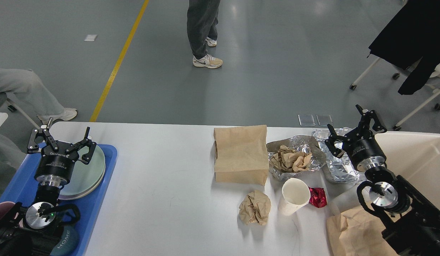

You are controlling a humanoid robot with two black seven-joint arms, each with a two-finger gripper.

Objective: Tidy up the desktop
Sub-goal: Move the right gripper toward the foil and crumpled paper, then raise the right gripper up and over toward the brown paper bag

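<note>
The white desktop (pixel 163 185) carries litter on its right half. A brown paper bag (pixel 241 154) lies flat at the middle. Right of it is a foil sheet (pixel 292 144) holding crumpled brown paper (pixel 290 160). A second crumpled foil sheet (pixel 339 165) lies further right. Nearer me are a crumpled brown paper ball (pixel 255 207), a white paper cup (pixel 294 195) standing upright and a red wrapper (pixel 318 197). My right gripper (pixel 355 129) is open and empty above the second foil. My left gripper (pixel 59 137) is open and empty above the plates.
A blue tray (pixel 99 199) at the left holds a stack of plates (pixel 88 170). A cream bin (pixel 415 167) stands at the right edge. Another brown paper bag (pixel 351 234) lies at the front right. A person's legs (pixel 202 32) and a chair (pixel 412 53) are beyond the table.
</note>
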